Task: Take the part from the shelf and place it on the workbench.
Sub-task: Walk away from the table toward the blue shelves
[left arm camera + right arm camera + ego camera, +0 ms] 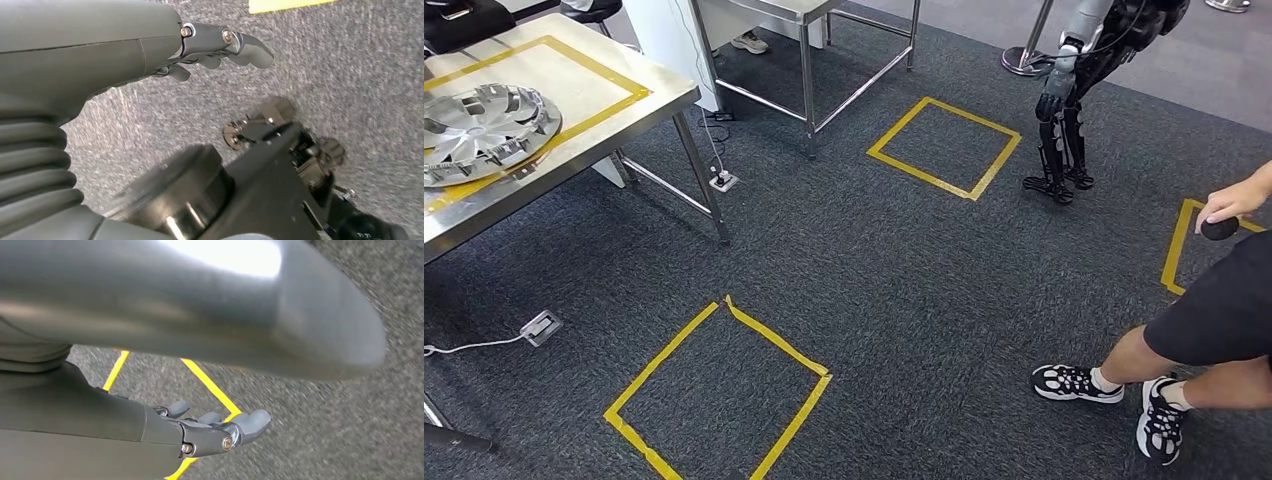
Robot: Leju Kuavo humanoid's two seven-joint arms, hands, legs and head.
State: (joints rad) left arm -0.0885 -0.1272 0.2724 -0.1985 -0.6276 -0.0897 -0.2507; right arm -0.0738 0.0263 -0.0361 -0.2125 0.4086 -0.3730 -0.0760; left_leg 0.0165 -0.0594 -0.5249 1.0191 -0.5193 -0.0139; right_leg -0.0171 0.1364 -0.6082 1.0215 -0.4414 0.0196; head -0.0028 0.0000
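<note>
Robot lab: taped floor squares [720, 395], steel workbench [639, 110], second humanoid [1079, 90].

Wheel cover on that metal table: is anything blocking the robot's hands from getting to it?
Nothing visible. The wheel cover lies uncovered on the table; the left hand and right hand hang empty over carpet.

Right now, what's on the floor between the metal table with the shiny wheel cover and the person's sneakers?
In the head view, grey carpet with a yellow tape square lies between the table and the sneakers.
</note>
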